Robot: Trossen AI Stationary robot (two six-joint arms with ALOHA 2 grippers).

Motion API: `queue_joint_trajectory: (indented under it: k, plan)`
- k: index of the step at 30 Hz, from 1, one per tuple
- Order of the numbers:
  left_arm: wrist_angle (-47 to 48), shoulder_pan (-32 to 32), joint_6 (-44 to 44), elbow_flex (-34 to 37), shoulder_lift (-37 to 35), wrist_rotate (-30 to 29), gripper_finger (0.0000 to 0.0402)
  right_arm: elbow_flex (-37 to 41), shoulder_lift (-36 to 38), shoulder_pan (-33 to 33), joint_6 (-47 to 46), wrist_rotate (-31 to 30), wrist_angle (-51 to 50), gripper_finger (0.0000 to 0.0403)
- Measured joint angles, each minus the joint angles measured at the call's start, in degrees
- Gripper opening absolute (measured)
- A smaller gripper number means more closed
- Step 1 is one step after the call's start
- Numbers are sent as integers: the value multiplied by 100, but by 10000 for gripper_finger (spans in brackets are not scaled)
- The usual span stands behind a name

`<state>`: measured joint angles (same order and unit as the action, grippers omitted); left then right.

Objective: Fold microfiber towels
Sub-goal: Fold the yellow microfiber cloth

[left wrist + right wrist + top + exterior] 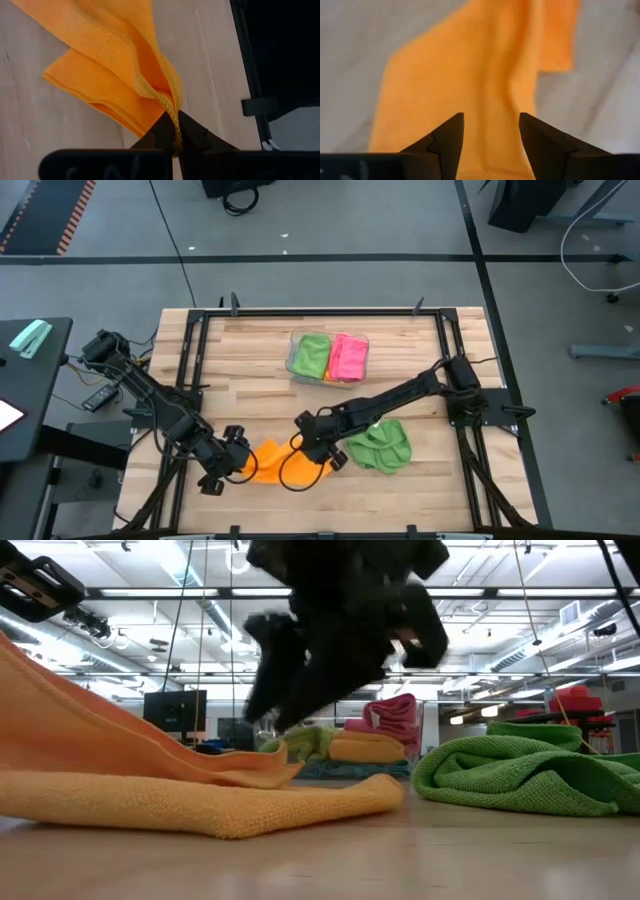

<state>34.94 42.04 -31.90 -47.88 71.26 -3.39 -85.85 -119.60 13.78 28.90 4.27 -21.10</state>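
The left gripper (175, 137) is clenched on the hem of the orange towel (120, 75); in the left wrist view its two dark fingers pinch the stitched edge between their tips, and the cloth fans away from them in folded layers over the pale wood. In the high view this gripper (232, 452) sits in the lower left part of the frame, at the left end of the orange towel (270, 462), near the front edge of the table (250, 380). The right gripper (491, 137) stands released, its fingers spread apart with orange cloth showing in the gap and beyond them; I cannot tell whether they touch it. In the high view it (312, 442) is at lower centre, over the right end of the orange towel, its arm reaching in from the right side. Just right of it lies a crumpled green towel (380, 446), touching or nearly touching the orange one. In the low view the orange towel (200, 802) lies along the lower left, one side rising to the upper left corner, and the green towel (520, 775) is heaped at the right. At upper centre of the high view a clear tray (292, 358) holds a folded green towel (312, 356) beside a folded pink towel (347, 357).
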Motion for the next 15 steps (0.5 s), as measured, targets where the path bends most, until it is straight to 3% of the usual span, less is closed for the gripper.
queue_joint_trajectory:
  k: [10,15]
  plan:
    - [-26,0,-44,0,0,-1,33,5,139,-331,-179,-151,511,201]
    - [-20,-2,-42,0,0,-1,23,5,137,-378,68,-146,900,221]
